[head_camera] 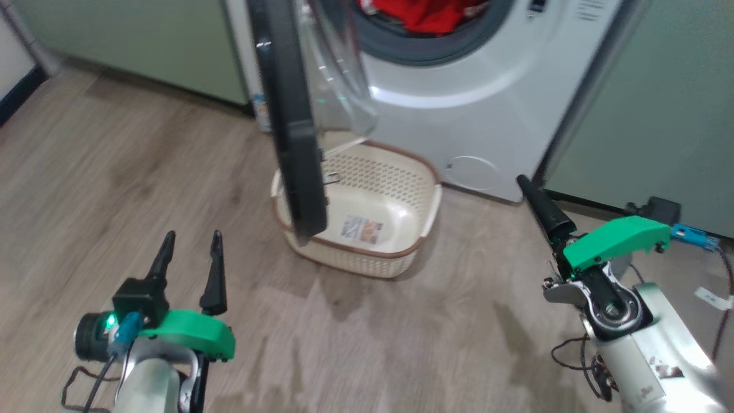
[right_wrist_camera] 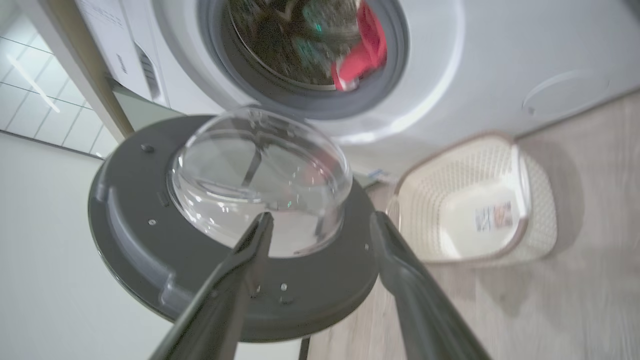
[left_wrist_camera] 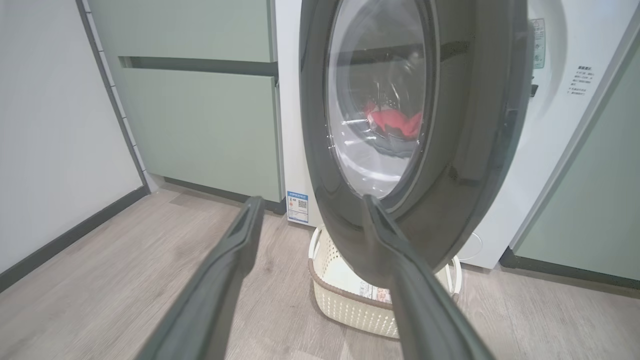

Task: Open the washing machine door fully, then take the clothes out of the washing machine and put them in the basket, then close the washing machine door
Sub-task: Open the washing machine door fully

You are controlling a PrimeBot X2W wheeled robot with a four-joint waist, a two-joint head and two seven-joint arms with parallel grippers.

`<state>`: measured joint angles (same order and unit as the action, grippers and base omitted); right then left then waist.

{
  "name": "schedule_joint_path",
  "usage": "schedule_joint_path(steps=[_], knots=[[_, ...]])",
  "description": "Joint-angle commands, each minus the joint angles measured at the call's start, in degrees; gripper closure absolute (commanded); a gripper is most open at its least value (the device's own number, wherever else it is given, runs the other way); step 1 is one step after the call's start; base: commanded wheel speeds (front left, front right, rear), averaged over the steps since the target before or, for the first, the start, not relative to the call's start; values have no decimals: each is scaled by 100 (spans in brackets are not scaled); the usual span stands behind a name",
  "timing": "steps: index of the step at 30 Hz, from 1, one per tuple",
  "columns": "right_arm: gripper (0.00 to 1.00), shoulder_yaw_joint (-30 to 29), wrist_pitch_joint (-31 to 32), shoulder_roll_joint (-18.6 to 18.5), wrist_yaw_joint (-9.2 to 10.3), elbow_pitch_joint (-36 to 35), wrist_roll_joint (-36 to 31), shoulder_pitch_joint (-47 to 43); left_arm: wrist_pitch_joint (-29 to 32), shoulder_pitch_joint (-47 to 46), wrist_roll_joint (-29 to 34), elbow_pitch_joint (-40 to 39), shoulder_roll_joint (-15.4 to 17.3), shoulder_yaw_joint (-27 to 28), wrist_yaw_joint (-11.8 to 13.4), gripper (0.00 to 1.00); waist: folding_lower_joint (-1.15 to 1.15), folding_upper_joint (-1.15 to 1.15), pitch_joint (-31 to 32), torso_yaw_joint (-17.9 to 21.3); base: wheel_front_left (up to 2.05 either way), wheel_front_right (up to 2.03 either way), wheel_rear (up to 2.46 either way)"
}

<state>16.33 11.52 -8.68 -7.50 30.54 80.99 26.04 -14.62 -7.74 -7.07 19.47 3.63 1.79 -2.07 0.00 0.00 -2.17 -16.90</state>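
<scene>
washing machine door [head_camera: 292,115] stands swung out from the washing machine [head_camera: 487,115], its black rim edge-on to the head view and its clear glass bowl bulging toward the drum. the lower part of the door hangs over the left side of the basket [head_camera: 395,178], which sits on the wood-look floor [head_camera: 143,172] just in front of the machine, a label sticker showing on its bottom. red clothes [head_camera: 427,14] lie inside the grey-ringed opening.

the left pincer [head_camera: 192,238] hovers low at the left, well apart from the door, fingers spread and gripping nothing. in its wrist view the left pincer [left_wrist_camera: 312,200] points at the outer face of the door [left_wrist_camera: 475,150], with the red clothes [left_wrist_camera: 395,120] seen through the glass and the basket [left_wrist_camera: 345,300] below it.

the right pincer [head_camera: 536,201] is at the right, near the machine's lower corner and beside a pale green cabinet [head_camera: 659,115]. its wrist view shows the right pincer [right_wrist_camera: 321,217] released, both fingers apart with nothing between them, aimed at the inner face of the door [right_wrist_camera: 140,240]. the basket [right_wrist_camera: 540,200] lies to the side there, and the machine [right_wrist_camera: 475,50] and clothes [right_wrist_camera: 367,50] are beyond.
</scene>
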Motion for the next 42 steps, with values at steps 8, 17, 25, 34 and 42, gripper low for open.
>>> schedule_joint_path(steps=[8,17,25,34,42], knots=[[0,1257,-2430,-823,1,-424,-709,21,-38,-1,145,-186,96,623,-143,0,0,0,342,829,0,0,0],[0,129,-2649,-1036,1,-785,-2396,-296,-38,111,223,-250,124,906,-243,0,0,0,450,1058,0,0,0],[0,-458,-2651,-760,1,-1612,-4802,-1086,-38,129,303,-264,113,1036,-318,0,0,0,496,1108,0,0,0],[0,-556,-2651,-552,1,-1462,-5676,-1636,-38,149,354,-232,35,1014,-352,0,0,0,512,1089,0,0,0],[0,-647,-2651,-441,1,-1329,-5900,-1751,-38,142,379,-149,-7,969,-379,0,0,0,478,1063,0,0,0]])
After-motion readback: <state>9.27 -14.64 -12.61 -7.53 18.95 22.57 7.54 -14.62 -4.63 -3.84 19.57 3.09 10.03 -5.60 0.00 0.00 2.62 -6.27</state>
